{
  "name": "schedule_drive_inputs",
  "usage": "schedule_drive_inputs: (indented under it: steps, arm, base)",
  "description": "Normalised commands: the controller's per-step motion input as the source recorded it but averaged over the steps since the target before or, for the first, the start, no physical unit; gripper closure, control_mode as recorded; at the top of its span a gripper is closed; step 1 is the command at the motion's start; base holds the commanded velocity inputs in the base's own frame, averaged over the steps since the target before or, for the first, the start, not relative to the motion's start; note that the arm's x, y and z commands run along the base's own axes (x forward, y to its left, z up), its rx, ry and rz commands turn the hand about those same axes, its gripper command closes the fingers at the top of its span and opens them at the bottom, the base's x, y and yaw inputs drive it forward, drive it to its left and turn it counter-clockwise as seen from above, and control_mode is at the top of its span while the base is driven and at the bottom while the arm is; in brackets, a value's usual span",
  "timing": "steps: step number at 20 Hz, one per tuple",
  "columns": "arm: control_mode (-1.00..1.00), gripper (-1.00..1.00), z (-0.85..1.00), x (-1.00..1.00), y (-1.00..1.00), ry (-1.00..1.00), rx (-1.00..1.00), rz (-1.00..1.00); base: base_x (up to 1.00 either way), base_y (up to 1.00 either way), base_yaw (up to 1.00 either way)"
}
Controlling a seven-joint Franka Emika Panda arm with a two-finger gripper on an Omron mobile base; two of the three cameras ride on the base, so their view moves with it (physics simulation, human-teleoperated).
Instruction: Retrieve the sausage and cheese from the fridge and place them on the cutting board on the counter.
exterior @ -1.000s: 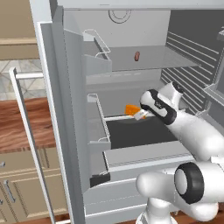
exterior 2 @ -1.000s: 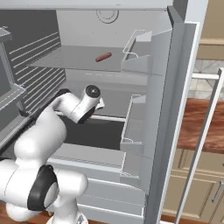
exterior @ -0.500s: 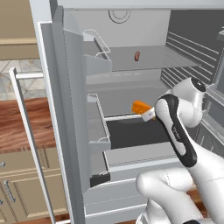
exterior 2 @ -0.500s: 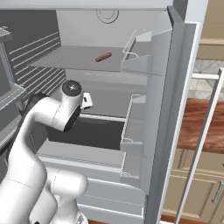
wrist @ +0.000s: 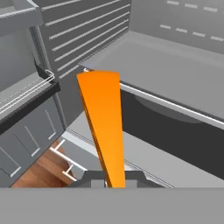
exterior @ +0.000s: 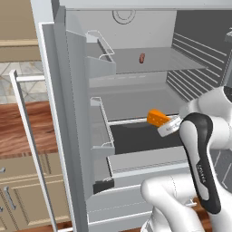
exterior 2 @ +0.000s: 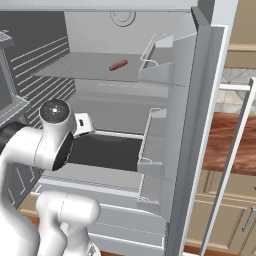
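Sausage [exterior: 142, 58] lying alone on the upper shelf [exterior: 163, 61] inside the open fridge [exterior: 68, 136]. Cheese [exterior: 157, 118] clamped in the end effector [wrist: 114, 180] before the lower shelf.

The sausage [exterior: 142, 58] lies on the fridge's [exterior: 72, 136] upper shelf, above the end effector-held cheese [exterior: 157, 118].

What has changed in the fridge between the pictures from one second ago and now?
The claw, shut on the cheese, has drawn back from the middle shelf toward the open front of the fridge, and the arm has folded back. The grip was the same throughout. The sausage stayed on the upper shelf, and the doors stayed open.
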Motion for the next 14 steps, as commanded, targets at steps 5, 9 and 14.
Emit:
schedule_drive_inputs:
  steps: [5,9,14]
  arm:
    - [-1.00,1.00,0.00,0.00,0.00,0.00,0.00,0.00]
    - [-1.00,1.00,0.00,0.00,0.00,0.00,0.00,0.00]
    - [-1.00,1.00,0.00,0.00,0.00,0.00,0.00,0.00]
  base:
    - [0.00,0.00,0.00]
    - [0.00,0.00,0.00]
    - [0.00,0.00,0.00]
